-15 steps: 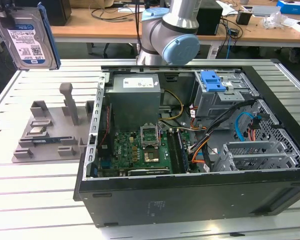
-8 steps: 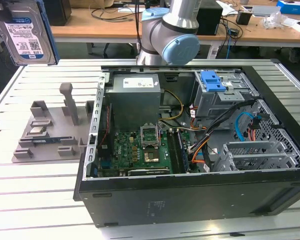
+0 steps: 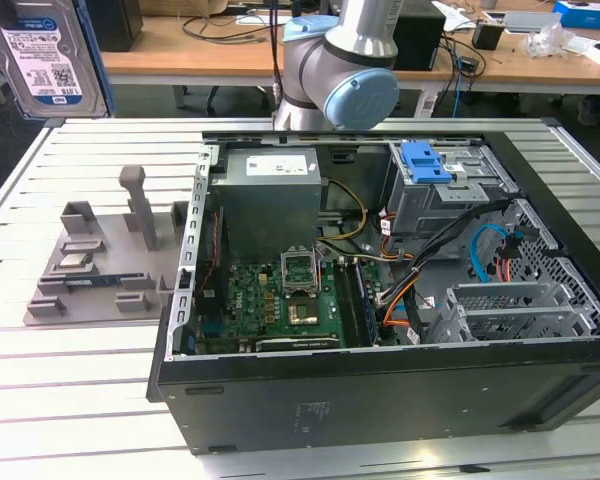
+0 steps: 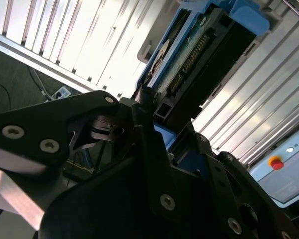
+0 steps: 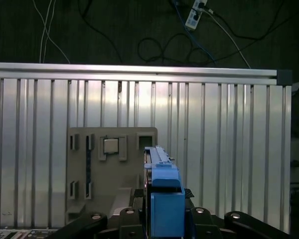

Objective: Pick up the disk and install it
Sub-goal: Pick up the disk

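Exterior view gives me the layout: the slatted aluminium table carries the open computer case lying on its side, centre to four o'clock, so its bays face up for loading. The arm rises behind it at twelve o'clock. At nine o'clock sits the grey fixture, its slots shaped to hold parts at a fixed pick-up place. The disk hangs high at ten o'clock, clear of the table and well apart from the case, label side towards this camera. In both wrist views the gripper is clamped on the disk, black fingers pressing its blue bracket from either side; I judge an edge grip keeps the connector end free. At one o'clock inside the case, the grey drive cage wears a blue caddy clip. The label is white with dark print and barcode blocks; I read nothing off it.
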Controlling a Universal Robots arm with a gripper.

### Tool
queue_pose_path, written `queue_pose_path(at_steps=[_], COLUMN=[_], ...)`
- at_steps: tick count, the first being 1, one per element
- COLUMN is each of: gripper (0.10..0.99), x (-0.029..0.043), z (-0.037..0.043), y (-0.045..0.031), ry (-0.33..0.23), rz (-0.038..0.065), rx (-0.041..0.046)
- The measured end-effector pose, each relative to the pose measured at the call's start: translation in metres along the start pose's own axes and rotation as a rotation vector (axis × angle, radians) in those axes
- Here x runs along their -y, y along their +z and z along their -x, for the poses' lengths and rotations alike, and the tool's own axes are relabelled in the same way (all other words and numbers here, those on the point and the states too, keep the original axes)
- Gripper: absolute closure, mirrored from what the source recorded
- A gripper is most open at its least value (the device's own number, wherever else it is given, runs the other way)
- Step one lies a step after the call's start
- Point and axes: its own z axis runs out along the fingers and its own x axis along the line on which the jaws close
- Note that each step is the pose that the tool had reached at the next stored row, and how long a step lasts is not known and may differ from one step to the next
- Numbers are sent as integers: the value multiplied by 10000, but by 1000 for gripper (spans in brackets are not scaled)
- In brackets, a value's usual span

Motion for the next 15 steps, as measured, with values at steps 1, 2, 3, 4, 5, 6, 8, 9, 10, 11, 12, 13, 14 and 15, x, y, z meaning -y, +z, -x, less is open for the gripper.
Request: queue_pose_path(at_steps=[1,2,3,4,5,6,8,9,10,11,12,13,14,15], gripper=[718,718,718,718,718,718,718,718,718,718,718,718,718,718], x=[0,-1,-1,-2,-2,-3,-4,-4,-5,-6,-6,-7,-7,-8], z=[0,1,1,2,2,3,3,4,4,5,5,6,6,7], y=[-16,-42,-64,-82,-103,-125,-168,-185,-216,-241,-259,-281,-293,-305], ry=[0,0,0,0,0,0,0,0,0,0,0,0,0,0], rz=[0,1,2,2,2,2,1,2,1,1,1,1,1,1], rx=[0,0,-1,-1,0,0,-1,0,-1,0,0,0,0,0])
